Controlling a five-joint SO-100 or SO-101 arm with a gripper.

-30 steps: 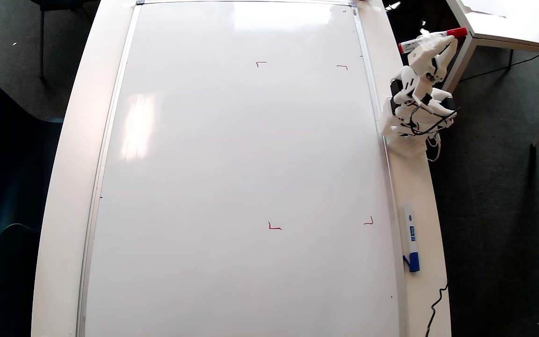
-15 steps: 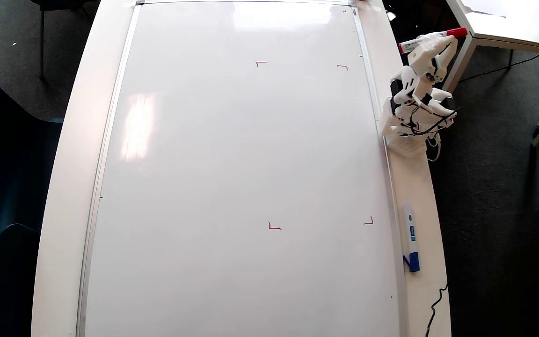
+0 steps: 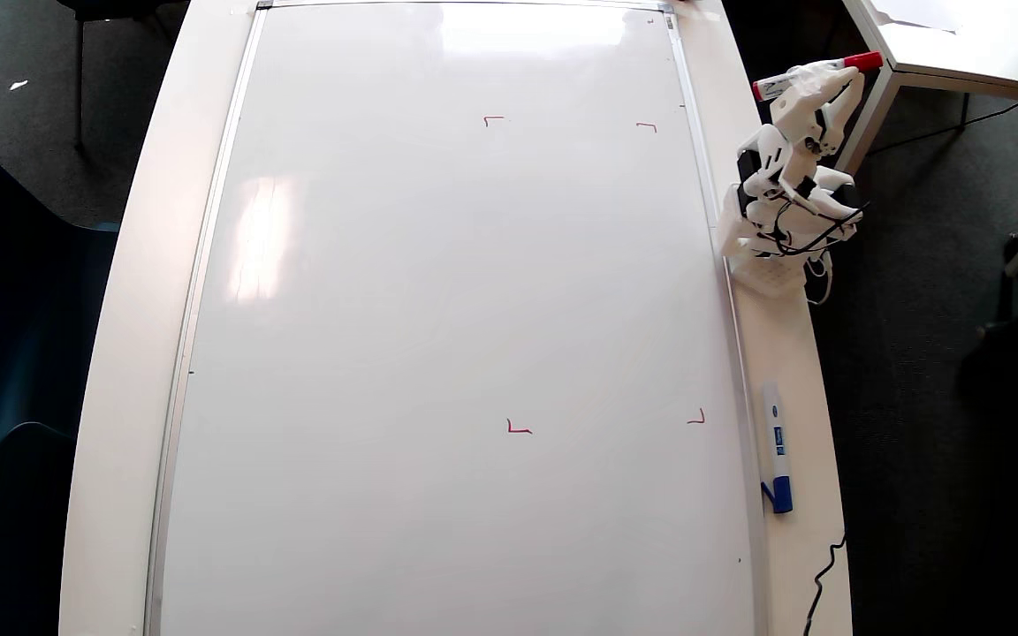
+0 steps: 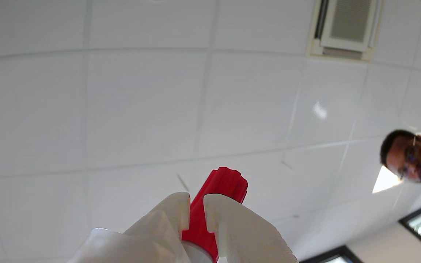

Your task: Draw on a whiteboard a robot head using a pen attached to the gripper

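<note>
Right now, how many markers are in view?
2. The pen is clamped in the hand off the whiteboard's upper right; the blue-capped marker lies on the table along the board's lower right edge.

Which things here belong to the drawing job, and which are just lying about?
For the job:
whiteboard
pen, clamped in the gripper

Lying about:
blue-capped marker on the table edge
second table

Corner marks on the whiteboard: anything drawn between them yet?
No. In the overhead view the whiteboard is bare between the four corner marks; no robot head yet.
</note>
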